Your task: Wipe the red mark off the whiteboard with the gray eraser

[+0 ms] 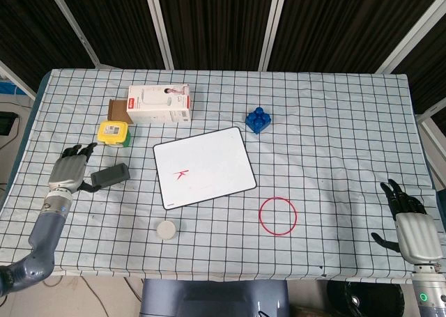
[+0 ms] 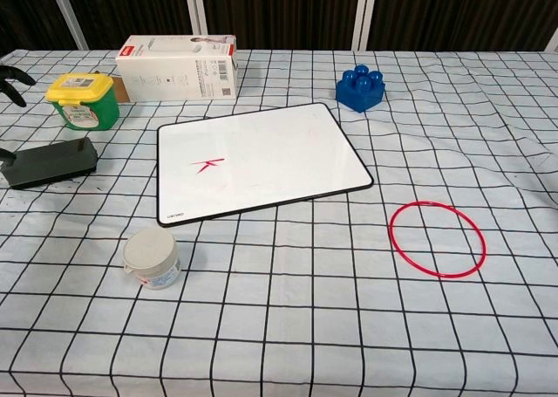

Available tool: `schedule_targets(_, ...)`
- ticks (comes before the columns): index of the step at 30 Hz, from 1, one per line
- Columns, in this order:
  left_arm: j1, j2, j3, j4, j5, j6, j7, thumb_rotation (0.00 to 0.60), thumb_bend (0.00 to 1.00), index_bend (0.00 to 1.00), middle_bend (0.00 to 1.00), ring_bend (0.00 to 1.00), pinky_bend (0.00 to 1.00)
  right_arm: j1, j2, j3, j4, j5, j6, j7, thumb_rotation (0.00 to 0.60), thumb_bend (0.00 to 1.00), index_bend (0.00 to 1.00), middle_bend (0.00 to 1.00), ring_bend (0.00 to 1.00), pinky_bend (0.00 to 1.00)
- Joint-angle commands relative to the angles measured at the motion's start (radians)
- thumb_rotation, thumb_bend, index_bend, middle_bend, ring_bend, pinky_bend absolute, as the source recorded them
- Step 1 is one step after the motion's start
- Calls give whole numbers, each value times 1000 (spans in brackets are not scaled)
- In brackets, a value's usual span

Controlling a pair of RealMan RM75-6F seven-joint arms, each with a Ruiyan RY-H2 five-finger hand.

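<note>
The whiteboard [image 1: 203, 166] [image 2: 260, 160] lies mid-table with a small red mark [image 1: 181, 173] [image 2: 207, 164] on its left part. The gray eraser [image 1: 111, 175] [image 2: 50, 164] rests on the cloth to the board's left. My left hand [image 1: 69, 171] is open just left of the eraser, its thumb close to the eraser's end; only its fingertips [image 2: 12, 74] show at the chest view's left edge. My right hand [image 1: 411, 222] is open at the table's near right corner, holding nothing.
A yellow-lidded green tub [image 1: 114, 132] and a white box [image 1: 159, 102] stand behind the eraser. A blue block [image 1: 258, 120] is behind the board, a red ring [image 1: 278, 215] to its front right, a small white jar [image 1: 166, 229] in front.
</note>
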Motion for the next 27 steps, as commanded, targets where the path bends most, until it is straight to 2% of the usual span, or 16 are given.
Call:
schedule_targets(1, -35, -27, 20, 34, -33, -20, 29, 600, 123, 68, 176, 35, 68, 0, 0, 0, 0, 0, 0, 0, 600, 39, 0, 42, 178, 213)
schedule_targets(14, -80, -103, 75, 115, -26, -17, 19, 600, 141, 172, 262, 71, 76, 1, 3, 1, -1, 7, -5, 11, 600, 39, 0, 42, 179, 213)
schedule_targets(27, -87, -120, 95, 139, 12, 11, -13, 600, 170, 285, 349, 89, 77, 3, 5, 1, -3, 15, -14, 8, 600, 39, 0, 42, 179, 213)
